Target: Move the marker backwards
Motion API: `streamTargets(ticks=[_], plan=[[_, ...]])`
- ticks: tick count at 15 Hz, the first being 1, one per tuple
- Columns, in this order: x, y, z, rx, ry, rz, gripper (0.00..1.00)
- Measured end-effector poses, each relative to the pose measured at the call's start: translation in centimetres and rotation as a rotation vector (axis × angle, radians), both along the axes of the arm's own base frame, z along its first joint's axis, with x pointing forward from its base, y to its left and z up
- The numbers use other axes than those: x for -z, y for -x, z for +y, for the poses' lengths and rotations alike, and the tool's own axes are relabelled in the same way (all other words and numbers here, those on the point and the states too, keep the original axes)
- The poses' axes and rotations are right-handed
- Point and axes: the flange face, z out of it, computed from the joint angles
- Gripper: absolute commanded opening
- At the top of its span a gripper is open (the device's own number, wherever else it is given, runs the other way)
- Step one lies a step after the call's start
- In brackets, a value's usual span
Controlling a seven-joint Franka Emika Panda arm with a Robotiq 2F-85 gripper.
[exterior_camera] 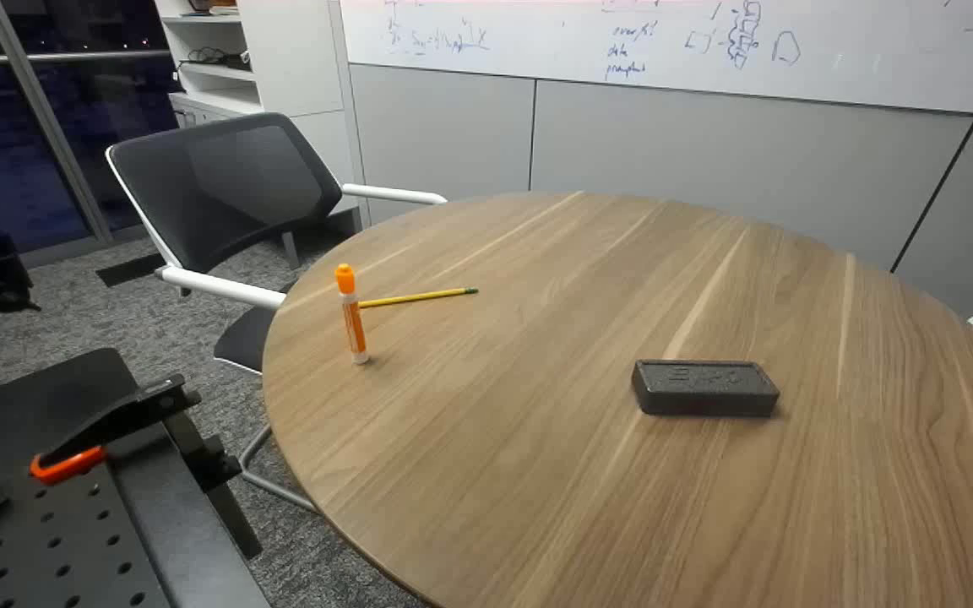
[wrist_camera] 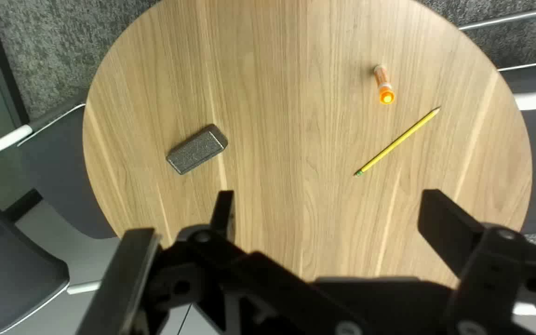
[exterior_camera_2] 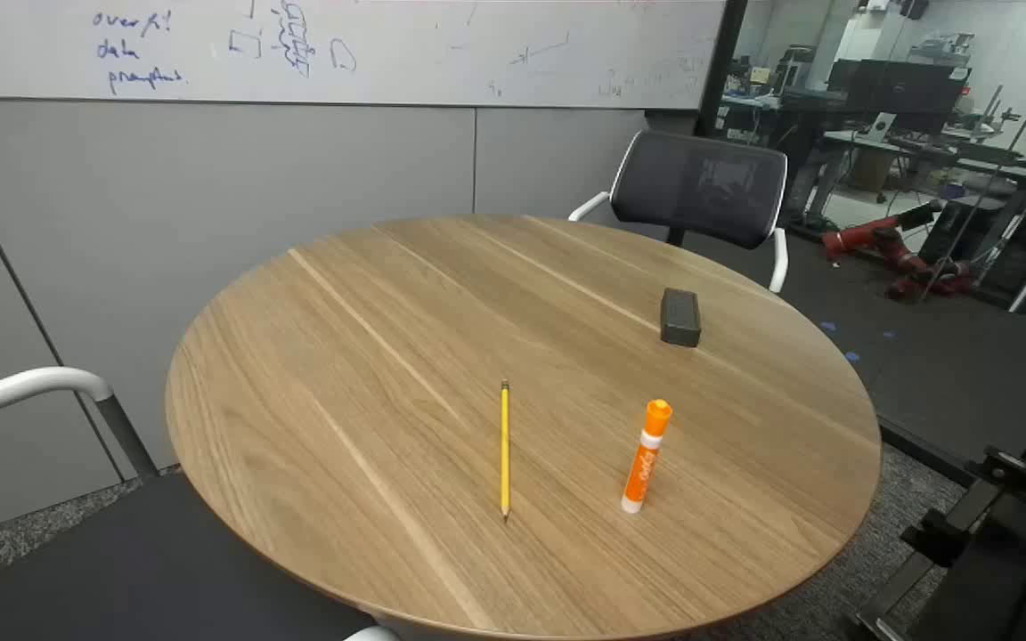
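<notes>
The orange marker (exterior_camera: 353, 323) stands upright on its white end on the round wooden table (exterior_camera: 537, 490), orange cap on top. It shows in both exterior views, also here (exterior_camera_2: 643, 467). In the wrist view the marker (wrist_camera: 382, 84) is near the top, right of the middle, seen from above. My gripper (wrist_camera: 328, 193) is open and empty, with its fingers wide apart above the table. The marker lies beyond the fingertips and is not between them. The gripper does not show in the exterior views.
A yellow pencil (wrist_camera: 398, 140) lies flat close to the marker. A dark grey eraser (wrist_camera: 197, 150) lies on the opposite side of the table. Office chairs (exterior_camera: 229, 194) stand around the rim. A whiteboard wall (exterior_camera_2: 335, 53) is behind the table.
</notes>
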Motion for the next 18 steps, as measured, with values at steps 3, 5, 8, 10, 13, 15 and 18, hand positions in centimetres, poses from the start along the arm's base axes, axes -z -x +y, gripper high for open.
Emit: streamTargets(ticks=[3, 5, 8, 10, 13, 15, 18], plan=[[0.0, 0.0, 0.0, 0.0, 0.0, -0.001, 1.0], [0.0, 0.0, 0.0, 0.0, 0.0, -0.001, 1.0], [0.0, 0.0, 0.0, 0.0, 0.0, -0.001, 1.0], [0.0, 0.0, 0.0, 0.0, 0.0, -0.001, 1.0], [0.0, 0.0, 0.0, 0.0, 0.0, -0.001, 1.0], [0.0, 0.0, 0.0, 0.0, 0.0, -0.001, 1.0], [1.0, -0.1, 0.1, 0.004, 0.006, 0.016, 1.0]])
